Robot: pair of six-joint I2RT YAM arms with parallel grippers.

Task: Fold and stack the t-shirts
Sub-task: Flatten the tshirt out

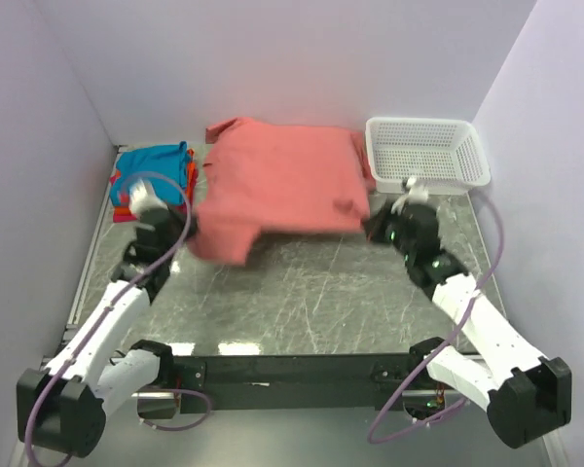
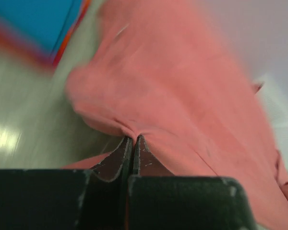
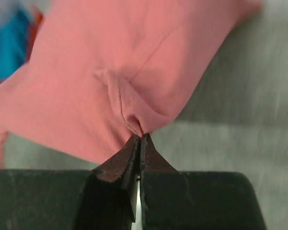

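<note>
The left gripper [image 1: 188,226] and right gripper [image 1: 374,226] each pinch a near edge of the pink shirt [image 1: 282,180]. Stretched taut like that, it should fold cleanly.

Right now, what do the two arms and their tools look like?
Both the left arm and right arm have white links, black joints and black bases. A lavender cable loops along each. The left tool and right tool are black blocks with dark, tapered fingers, scuffed at the edges, with pale chips on the housings.
</note>
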